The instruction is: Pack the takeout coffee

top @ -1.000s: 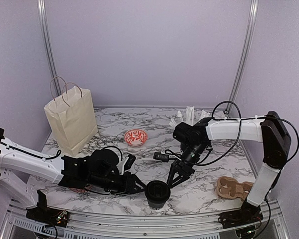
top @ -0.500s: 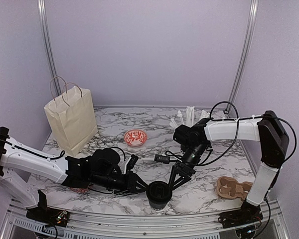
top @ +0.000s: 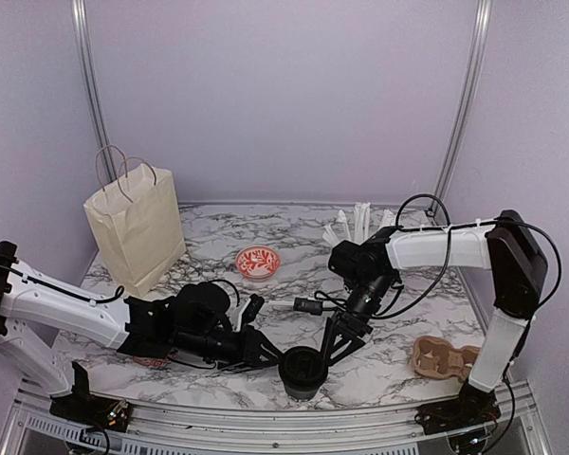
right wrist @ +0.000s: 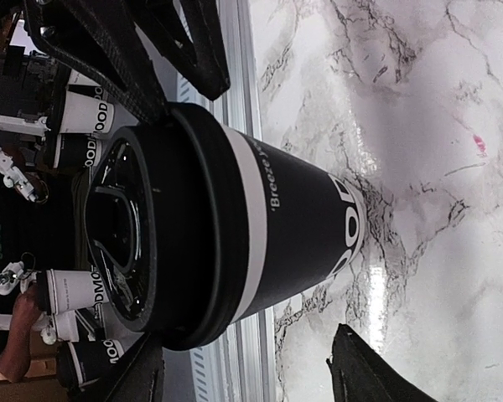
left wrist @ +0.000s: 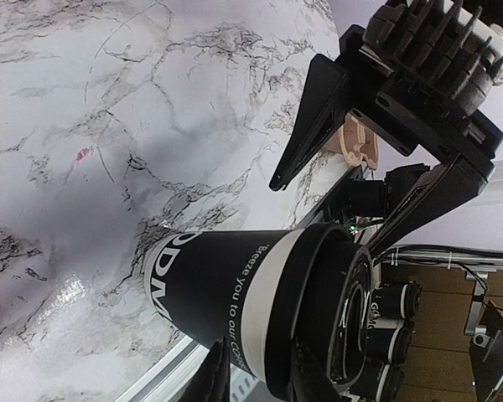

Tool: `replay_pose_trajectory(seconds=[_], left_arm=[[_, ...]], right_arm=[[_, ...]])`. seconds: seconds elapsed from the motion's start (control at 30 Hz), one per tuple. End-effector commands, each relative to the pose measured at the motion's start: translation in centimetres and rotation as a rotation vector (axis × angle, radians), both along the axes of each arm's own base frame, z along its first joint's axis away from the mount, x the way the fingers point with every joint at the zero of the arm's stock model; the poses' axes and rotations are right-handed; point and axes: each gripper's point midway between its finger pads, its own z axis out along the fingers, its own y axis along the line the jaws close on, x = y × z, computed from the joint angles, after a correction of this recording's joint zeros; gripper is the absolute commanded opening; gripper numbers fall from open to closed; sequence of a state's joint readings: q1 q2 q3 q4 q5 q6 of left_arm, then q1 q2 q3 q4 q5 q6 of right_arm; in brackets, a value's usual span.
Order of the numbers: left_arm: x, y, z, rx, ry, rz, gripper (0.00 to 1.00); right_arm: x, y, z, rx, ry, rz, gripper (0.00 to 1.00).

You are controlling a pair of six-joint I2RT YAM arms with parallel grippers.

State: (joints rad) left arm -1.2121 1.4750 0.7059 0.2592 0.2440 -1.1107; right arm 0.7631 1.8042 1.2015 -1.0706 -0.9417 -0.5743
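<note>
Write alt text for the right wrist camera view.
A black paper cup with white print, capped by a round black plastic lid, stands on the white marbled table near its edge, with the picture turned sideways. The right gripper, partly open, is beside it at the lid.

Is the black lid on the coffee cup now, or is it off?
On. The lid covers the mouth of the cup, its rim wrapped around the cup's top edge.

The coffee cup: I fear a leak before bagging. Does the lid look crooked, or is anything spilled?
No spill shows. The lid sits level on the coffee cup, which stands upright close to the near edge of the table.
</note>
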Motion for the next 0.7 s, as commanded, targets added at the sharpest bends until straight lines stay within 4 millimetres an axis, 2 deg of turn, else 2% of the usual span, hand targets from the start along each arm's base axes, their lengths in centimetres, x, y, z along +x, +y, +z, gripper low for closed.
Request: replay_pose_trajectory(seconds=[0.0,0.47,0.57,0.67], left_arm=[[-1.5,4.3,-6.4,0.269,0.062,0.006,0.25],[-1.6,3.7,-5.6,0.252,0.041,-0.009,0.25],[-1.7,3.4,-5.2,0.242,0.027,-0.023,0.25],[-2.0,3.1,-4.9,0.235,0.019,-0.038,0.25]], right_arm=[[-0.6,1.0,0.4,0.051,-0.016,0.041,0.66],[-1.6,1.0,0.2,0.034,-0.049,0.074,0.71],[-0.9,1.0,-0.6,-0.009,-0.088,0.049,0.71],[0.9,0.7,-2.4,-0.094,-0.175,0.005,0.71]])
